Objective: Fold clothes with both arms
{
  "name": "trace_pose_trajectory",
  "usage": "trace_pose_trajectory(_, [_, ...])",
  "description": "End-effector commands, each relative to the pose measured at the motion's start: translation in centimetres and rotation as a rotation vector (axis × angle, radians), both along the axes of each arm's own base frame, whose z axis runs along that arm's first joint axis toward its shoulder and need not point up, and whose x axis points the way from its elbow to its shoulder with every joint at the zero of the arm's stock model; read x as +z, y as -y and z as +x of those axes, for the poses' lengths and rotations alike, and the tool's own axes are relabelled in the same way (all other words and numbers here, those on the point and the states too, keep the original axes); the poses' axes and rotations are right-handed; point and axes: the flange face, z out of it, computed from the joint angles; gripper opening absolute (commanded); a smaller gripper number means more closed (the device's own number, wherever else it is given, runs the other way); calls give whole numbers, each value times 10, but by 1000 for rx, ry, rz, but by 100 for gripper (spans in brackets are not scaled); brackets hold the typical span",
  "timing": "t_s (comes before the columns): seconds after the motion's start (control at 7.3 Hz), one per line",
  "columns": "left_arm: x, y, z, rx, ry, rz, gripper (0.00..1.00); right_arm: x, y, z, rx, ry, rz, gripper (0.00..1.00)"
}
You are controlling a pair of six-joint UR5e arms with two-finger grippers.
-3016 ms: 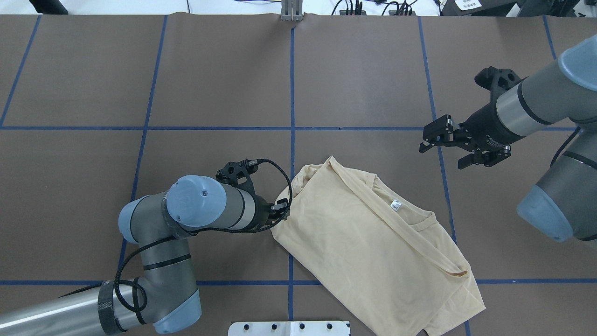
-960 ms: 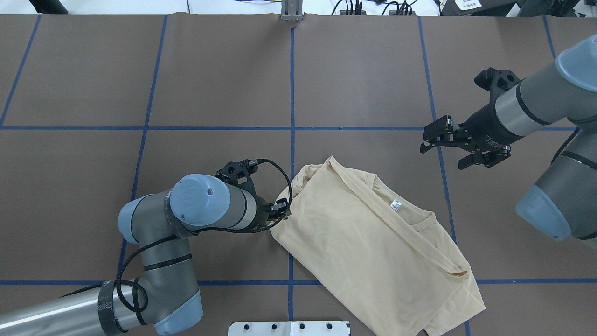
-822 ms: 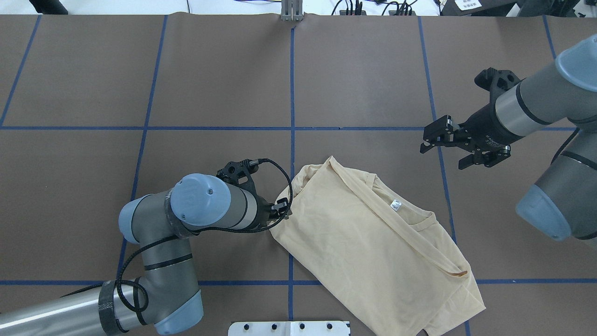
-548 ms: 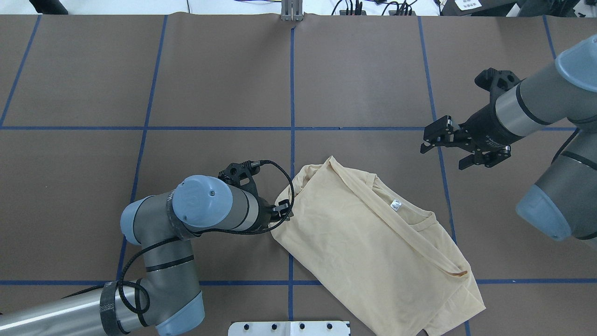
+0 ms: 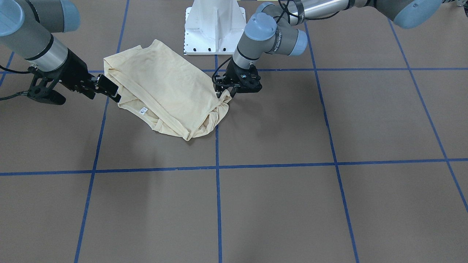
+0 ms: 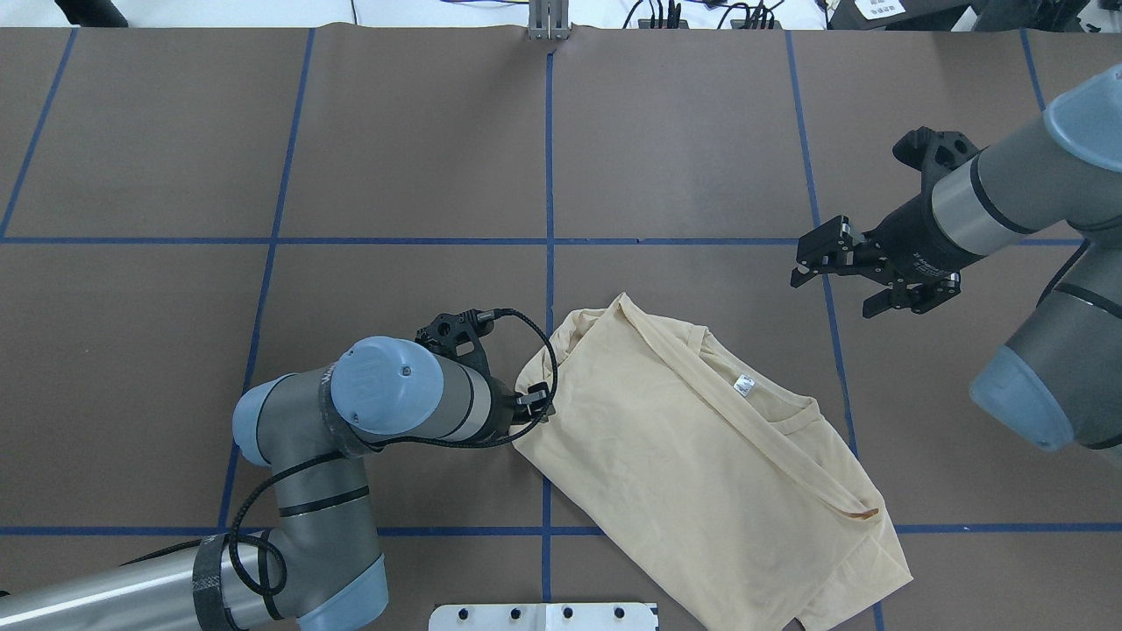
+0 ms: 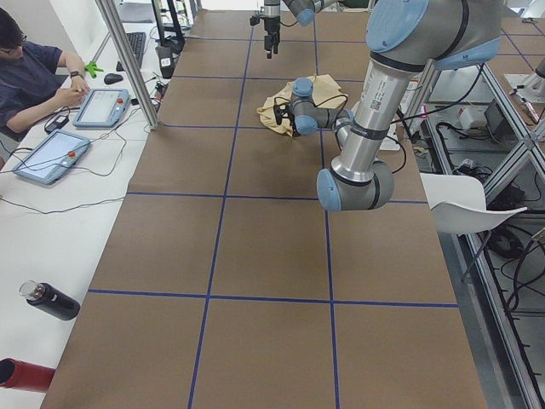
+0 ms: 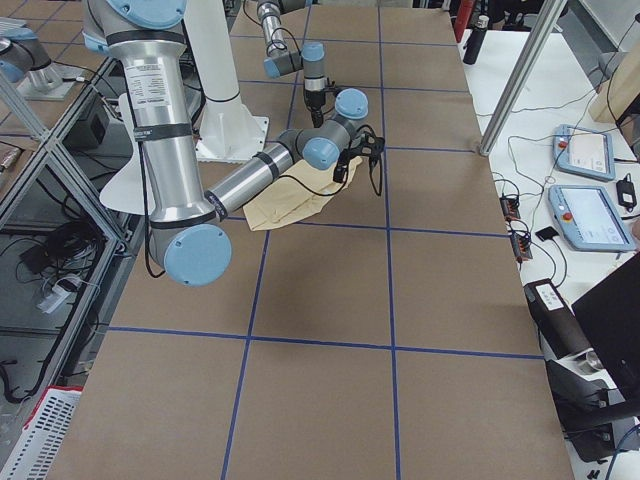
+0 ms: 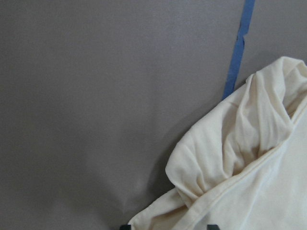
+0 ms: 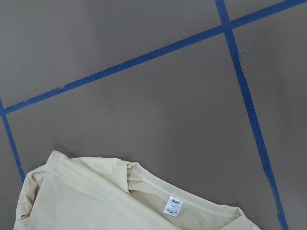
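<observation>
From where I stand, the brown table (image 6: pixel 684 131), gridded with blue tape (image 6: pixel 549 158), carries a loosely folded cream-yellow shirt (image 6: pixel 692 447) near the white pedestal base (image 5: pixel 215 25).

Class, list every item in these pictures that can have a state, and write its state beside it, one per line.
shirt: partly folded, lying flat on the table.
neck label: face up, uncovered.
left pincer: open, low at the shirt's edge, cloth between its jaws.
right pincer: open, empty, clear of the shirt.
</observation>
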Motion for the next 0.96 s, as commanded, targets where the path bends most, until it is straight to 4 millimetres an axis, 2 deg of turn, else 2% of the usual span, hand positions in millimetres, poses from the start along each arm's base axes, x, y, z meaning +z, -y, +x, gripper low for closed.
trace_pose_trajectory(0.0, [0, 0, 1, 0, 9, -5, 4, 2, 2, 0, 2, -3, -4, 100])
trace_pose_trajectory(0.14, [-1, 0, 1, 1, 9, -5, 0, 3, 3, 1, 5, -4, -5, 100])
trace_pose_trajectory(0.41, [-7, -1, 0, 5, 14, -9, 0, 5, 3, 1, 6, -6, -7, 100])
trace_pose_trajectory(0.69, [-13, 0, -9, 1, 9, -7, 0, 4, 5, 4, 11, -5, -8, 100])
trace_pose_trajectory(0.82, [-17, 12, -18, -19, 23, -7, 0, 4, 6, 6, 14, -4, -7, 100])
